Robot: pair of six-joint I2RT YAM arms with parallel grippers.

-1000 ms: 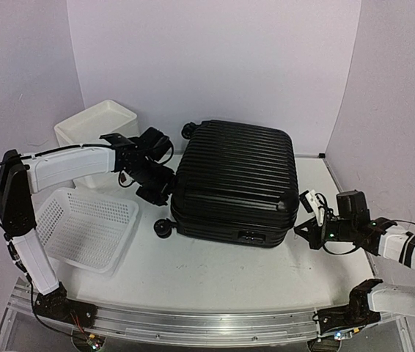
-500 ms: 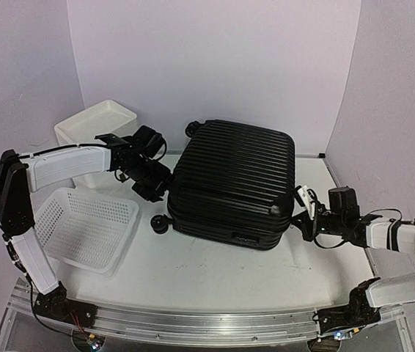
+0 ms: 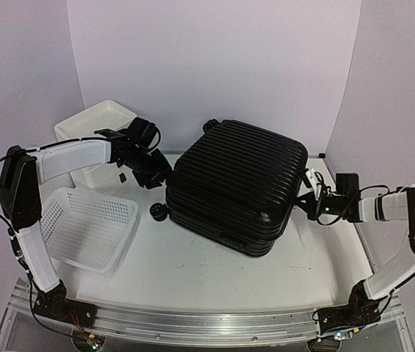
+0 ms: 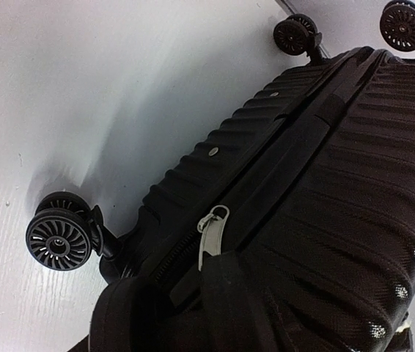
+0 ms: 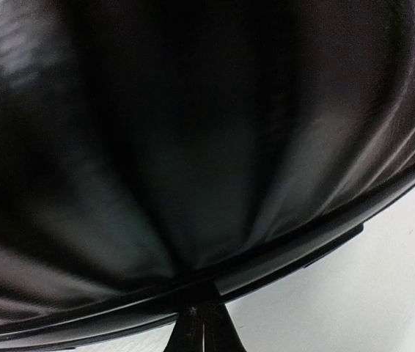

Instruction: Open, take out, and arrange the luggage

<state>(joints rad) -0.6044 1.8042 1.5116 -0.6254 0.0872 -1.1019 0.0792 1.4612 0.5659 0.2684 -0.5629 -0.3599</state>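
Luggage (image 3: pixel 237 183): closed, lying flat and skewed at the middle of the top view, on the white table (image 3: pixel 193 271).
Left gripper (image 3: pixel 156 172): against the case's left side, by the silver zipper pull (image 4: pixel 211 233); whether its jaws are apart or together cannot be told.
Right gripper (image 3: pixel 311 193): at the case's right edge, fingertips pressed together, touching the seam rim.

Top view high, behind; wrist views close — shared: the luggage (image 3: pixel 233 187)

No readable text or labels anywhere
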